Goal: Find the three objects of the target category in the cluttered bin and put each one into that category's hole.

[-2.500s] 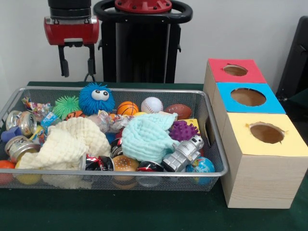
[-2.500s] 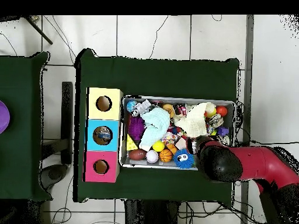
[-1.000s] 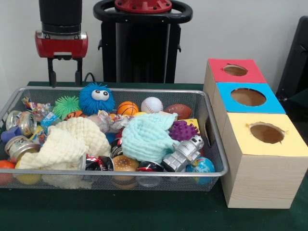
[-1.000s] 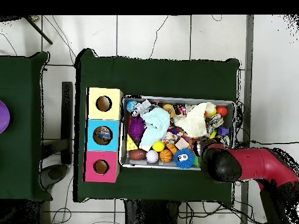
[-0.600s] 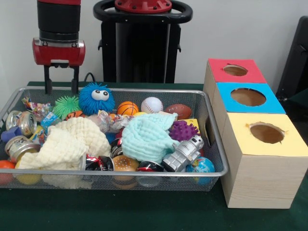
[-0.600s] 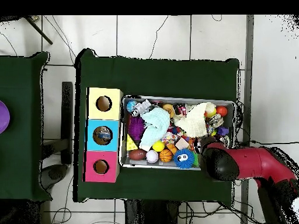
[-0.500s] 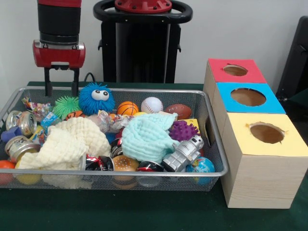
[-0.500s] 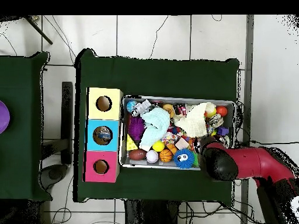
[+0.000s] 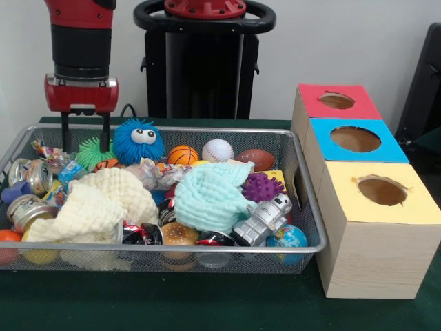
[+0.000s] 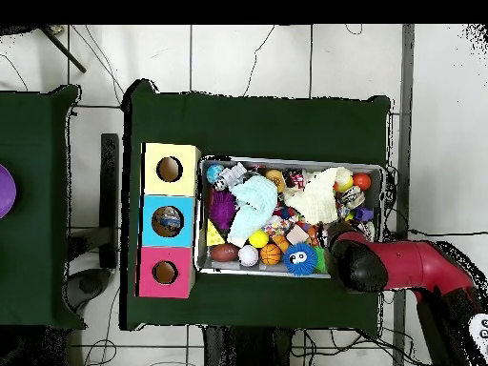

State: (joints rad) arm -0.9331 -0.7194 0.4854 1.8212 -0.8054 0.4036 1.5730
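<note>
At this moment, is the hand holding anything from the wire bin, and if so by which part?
Nothing is held. The hand is open, with nothing between its two black fingers, over the spiky green ball at the back of the wire mesh bin.

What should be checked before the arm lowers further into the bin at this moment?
1. End effector open: ok, its two fingers stand apart.
2. End effector empty: ok, nothing between the fingers.
3. Something under it: ok, it hangs at the green spiky ball, beside the blue fuzzy ball.
4. Clear of the bin rim: ok, the fingers come down just inside the far rim in the front view.
5. Holes free: red box and yellow box ok; the blue box seems to hold something inside in the overhead view.
6. Target category known: cannot tell.
</note>
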